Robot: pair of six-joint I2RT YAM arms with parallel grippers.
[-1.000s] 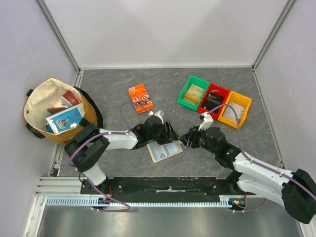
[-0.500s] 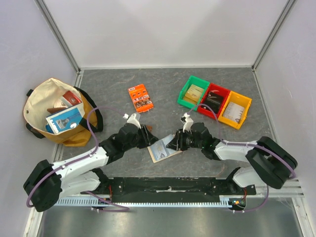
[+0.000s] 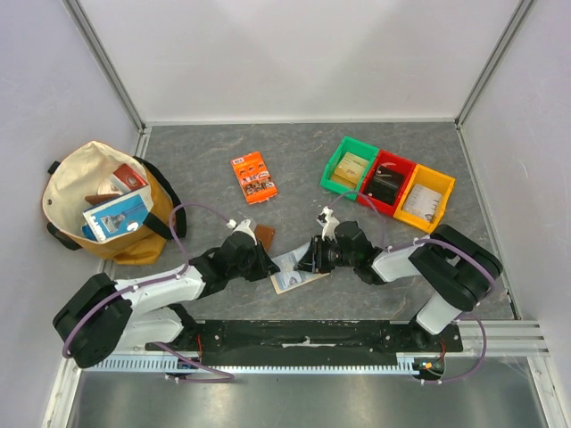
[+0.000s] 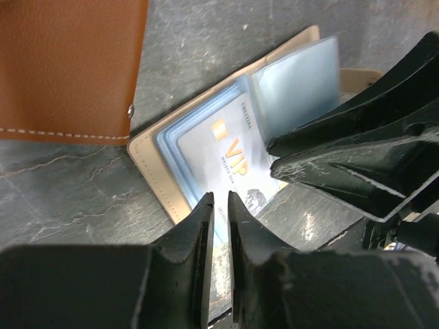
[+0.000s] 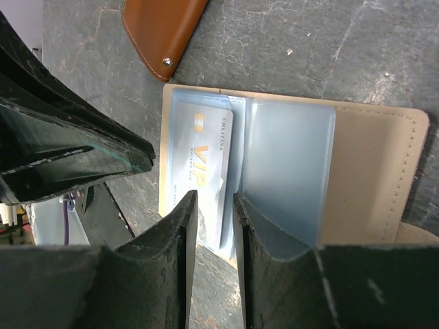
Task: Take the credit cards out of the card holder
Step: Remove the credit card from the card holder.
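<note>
Though flat open, cream stitched card holder (image 5: pixel 370 171)

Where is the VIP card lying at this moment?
In the left wrist view, the VIP card sits in the open card holder at centre, just ahead of the left tool, with the brown wallet at upper left.

The beige card holder (image 4: pixel 154 175) lies open on the grey worktop (image 4: pixel 62 199), its pale blue clear sleeves fanned out and a pale VIP card (image 4: pixel 223 154) showing in the front sleeve. A brown wallet (image 4: pixel 68 62) lies just beyond the holder's upper-left corner, close to it. The left end effector (image 4: pixel 219 199) sits at the holder's near edge with its fingers almost together, a slim gap between them, and the right end effector (image 4: pixel 272 156) reaches over the holder's right half, its black tips at the card's edge.
</note>
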